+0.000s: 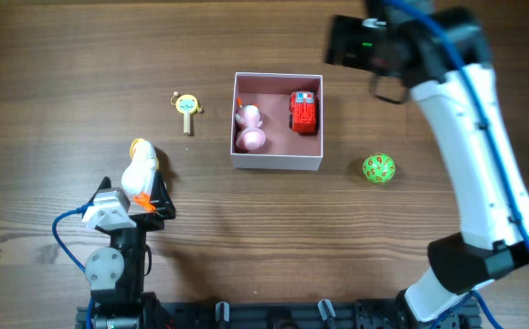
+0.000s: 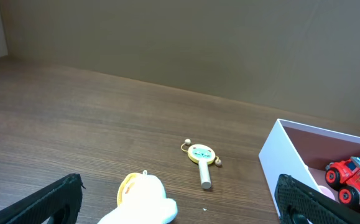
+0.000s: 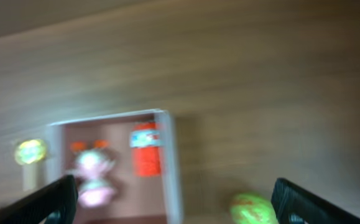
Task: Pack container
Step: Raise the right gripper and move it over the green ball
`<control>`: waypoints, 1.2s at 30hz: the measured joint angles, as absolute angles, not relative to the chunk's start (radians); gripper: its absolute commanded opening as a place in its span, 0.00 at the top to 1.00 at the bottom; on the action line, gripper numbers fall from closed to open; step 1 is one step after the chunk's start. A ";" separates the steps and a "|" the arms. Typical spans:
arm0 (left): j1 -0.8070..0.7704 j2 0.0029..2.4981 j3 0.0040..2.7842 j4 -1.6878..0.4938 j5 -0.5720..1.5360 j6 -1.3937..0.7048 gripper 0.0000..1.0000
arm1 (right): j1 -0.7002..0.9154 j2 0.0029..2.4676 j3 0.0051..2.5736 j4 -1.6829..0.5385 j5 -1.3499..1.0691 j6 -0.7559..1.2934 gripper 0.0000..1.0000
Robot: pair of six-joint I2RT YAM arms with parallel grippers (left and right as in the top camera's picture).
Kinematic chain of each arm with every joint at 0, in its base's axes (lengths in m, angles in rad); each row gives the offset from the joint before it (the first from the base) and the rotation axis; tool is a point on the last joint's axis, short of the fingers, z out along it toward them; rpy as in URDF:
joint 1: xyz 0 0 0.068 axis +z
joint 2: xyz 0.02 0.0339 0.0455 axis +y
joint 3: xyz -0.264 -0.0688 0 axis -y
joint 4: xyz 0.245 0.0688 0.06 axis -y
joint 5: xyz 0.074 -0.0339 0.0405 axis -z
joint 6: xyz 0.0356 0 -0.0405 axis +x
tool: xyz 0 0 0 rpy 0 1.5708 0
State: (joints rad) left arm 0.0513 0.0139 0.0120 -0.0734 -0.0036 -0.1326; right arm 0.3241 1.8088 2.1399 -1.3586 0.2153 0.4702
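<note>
The container point(image 1: 277, 163) is a square white box with a pink inside at the table's middle. In it lie a red toy truck point(image 1: 303, 111) and a pink figure point(image 1: 249, 128). A white and yellow duck point(image 1: 140, 171) stands just ahead of my left gripper point(image 1: 134, 203), which is open; the duck point(image 2: 143, 200) shows between its fingers. A small yellow rattle point(image 1: 186, 107) lies left of the box. A green ball point(image 1: 379, 168) lies right of it. My right gripper point(image 3: 173, 202) is open and empty, high above the table; its view is blurred.
The container's wall point(image 2: 285, 158) and the truck point(image 2: 354, 177) show at the right of the left wrist view, the rattle point(image 2: 200, 157) in its middle. The right arm point(image 1: 470, 155) crosses the table's right side.
</note>
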 measured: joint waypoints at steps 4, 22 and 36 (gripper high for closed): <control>0.051 0.014 0.012 -0.074 -0.004 -0.133 0.00 | 0.221 1.815 2.139 -1.561 0.250 0.474 0.00; 0.051 0.014 0.012 -0.074 -0.004 -0.133 0.00 | 0.184 1.818 1.751 -1.575 0.102 0.519 0.00; 0.051 0.014 0.012 -0.073 -0.004 -0.133 0.00 | 0.181 1.818 1.363 -1.301 0.015 0.507 0.00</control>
